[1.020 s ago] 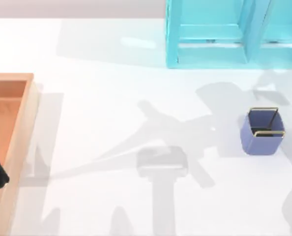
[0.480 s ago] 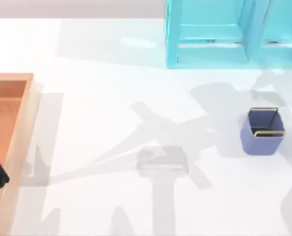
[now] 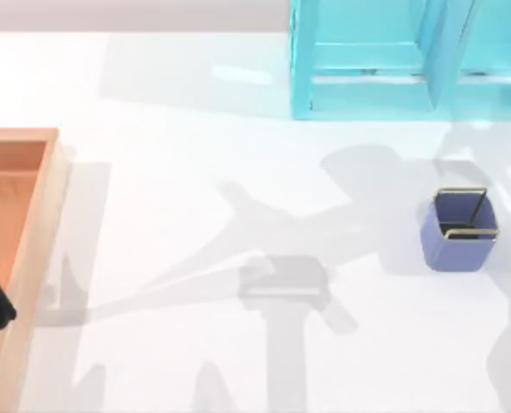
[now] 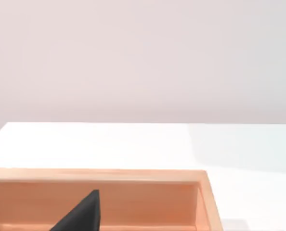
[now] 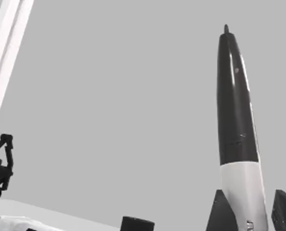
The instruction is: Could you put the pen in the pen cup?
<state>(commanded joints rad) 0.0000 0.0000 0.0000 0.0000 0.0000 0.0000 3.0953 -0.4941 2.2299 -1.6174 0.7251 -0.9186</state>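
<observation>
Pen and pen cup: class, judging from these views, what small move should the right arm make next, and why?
Probably carry the pen over the pen cup. The right gripper holds the pen between its fingers, while the cup stands open on the table's right side, nothing visible inside.

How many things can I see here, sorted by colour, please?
Blue: 2, the pen cup and the turquoise shelf unit
Black and white: 1, the pen, held by the right gripper
Orange-brown: 1, the wooden tray
Total: 4
</observation>
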